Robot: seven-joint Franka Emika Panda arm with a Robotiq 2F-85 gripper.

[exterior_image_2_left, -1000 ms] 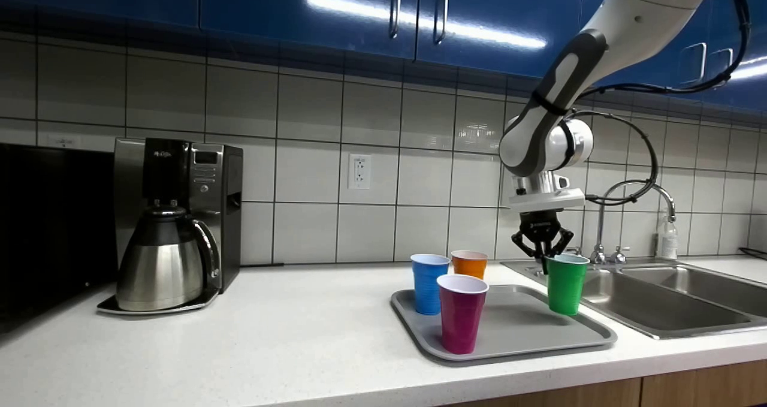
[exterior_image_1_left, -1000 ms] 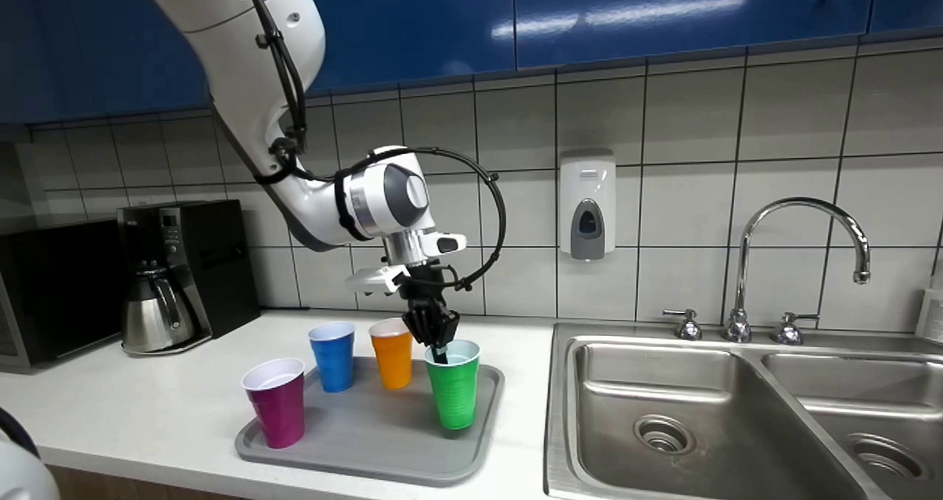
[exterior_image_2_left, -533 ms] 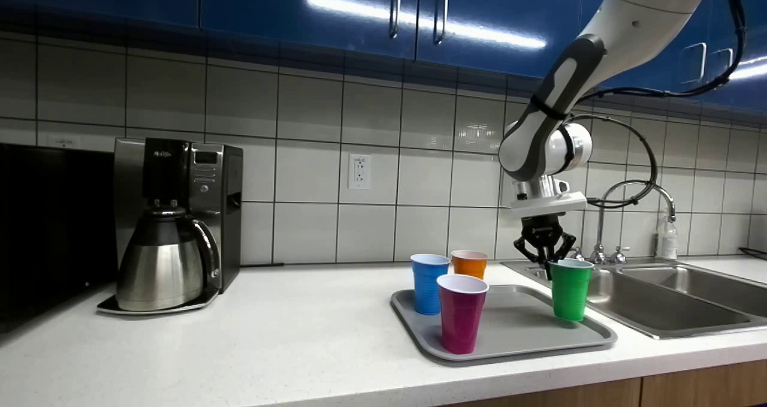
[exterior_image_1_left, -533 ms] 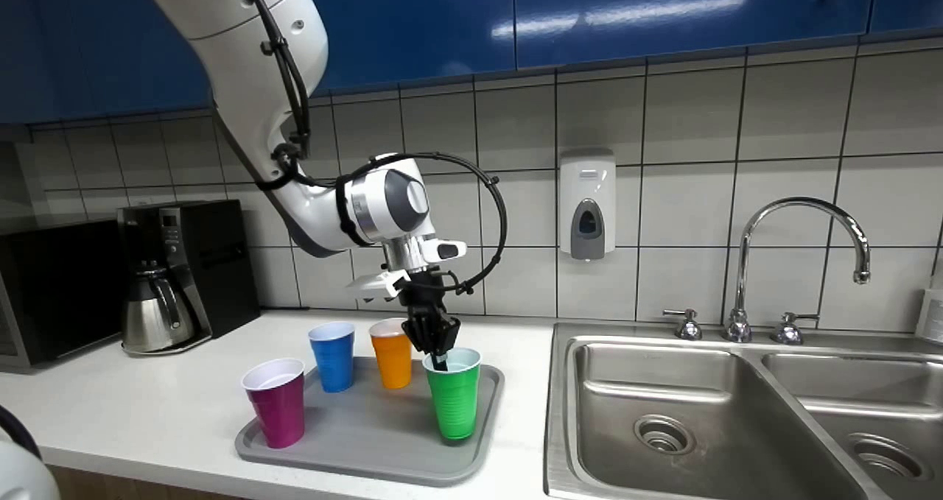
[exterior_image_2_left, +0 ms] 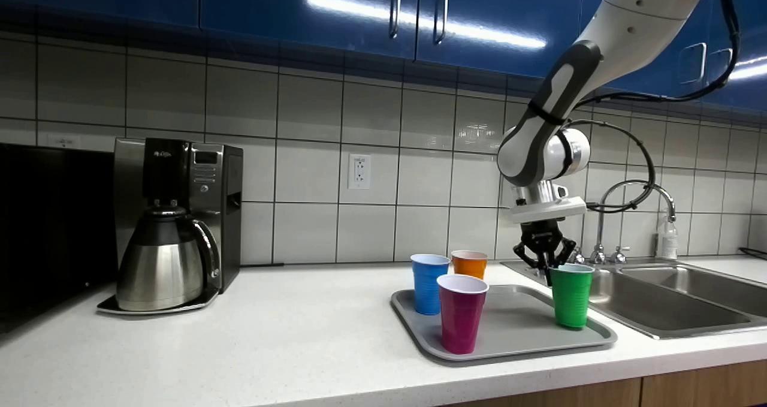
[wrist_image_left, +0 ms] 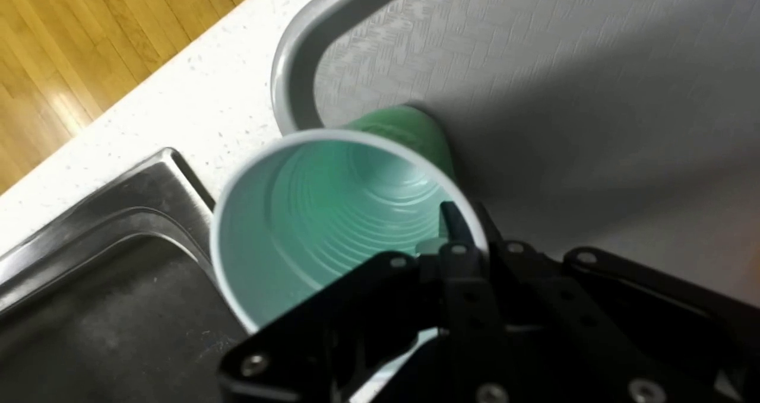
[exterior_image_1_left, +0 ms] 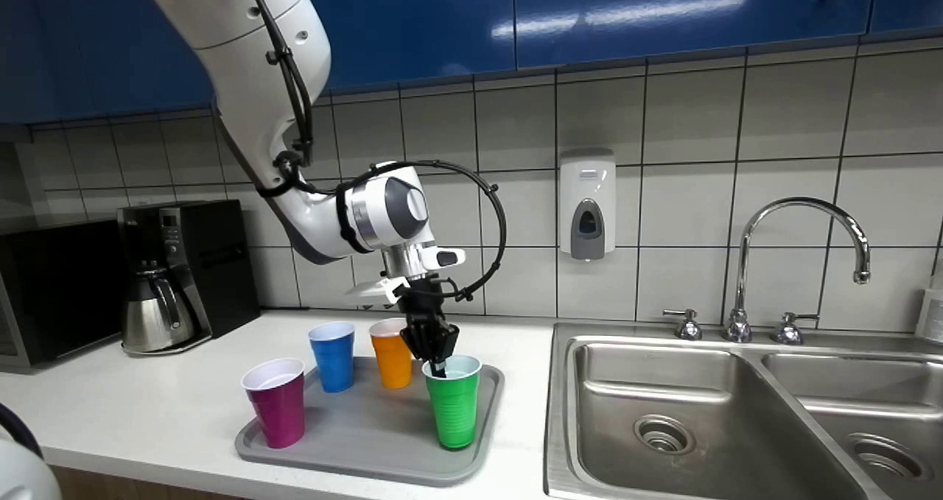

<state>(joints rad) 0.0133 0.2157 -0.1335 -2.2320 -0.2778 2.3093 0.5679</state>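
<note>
Fingers (wrist_image_left: 454,222) of the hand (wrist_image_left: 471,222) clamp the green cup (exterior_image_1_left: 454,415) by its rim; both have just come lower over the tray (exterior_image_1_left: 368,448), at its end nearest the sink (exterior_image_1_left: 558,412). A lowering, I'd judge; whether the base touches, I can't tell.

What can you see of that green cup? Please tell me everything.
The green cup looks like plastic: bright green outside, paler inside, with a pale rim, fine ridges and a narrower base. The black fingers pinch its wall at the rim, one inside and one outside; nothing else shows in it from the wrist view. It is roughly upright over the grey tray, at the end near the sink. Whether its base touches the tray is hard to tell.
</note>
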